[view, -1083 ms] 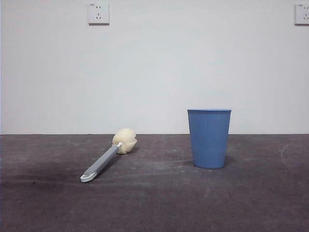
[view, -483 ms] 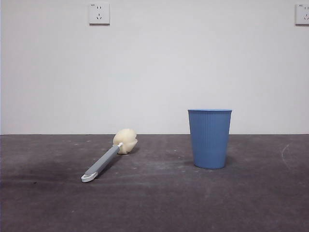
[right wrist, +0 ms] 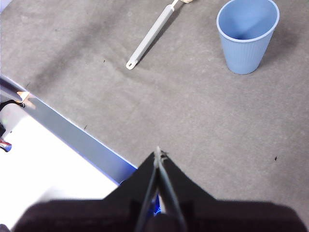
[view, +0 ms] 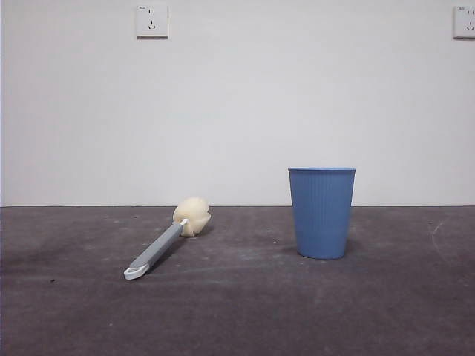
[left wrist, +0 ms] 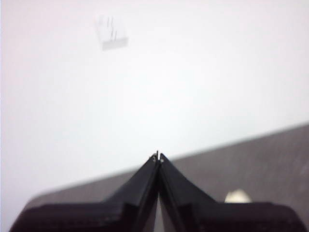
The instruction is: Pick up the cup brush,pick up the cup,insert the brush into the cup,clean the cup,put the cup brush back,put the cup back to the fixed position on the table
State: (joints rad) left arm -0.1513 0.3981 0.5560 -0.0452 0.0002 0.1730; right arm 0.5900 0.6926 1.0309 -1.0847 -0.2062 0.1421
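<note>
Both grippers are seen with jaws pressed together on nothing: the left gripper (left wrist: 158,157) is raised and faced toward the white wall, the right gripper (right wrist: 158,152) is held high above the near table edge (right wrist: 72,133). On the table (view: 237,311) the cup brush (view: 165,242) lies flat at the left, its sponge head toward the far edge, its looped end nearer. The cup (view: 321,212) stands upright to the right, well apart from it. Bare surface is seen between and around both.
</note>
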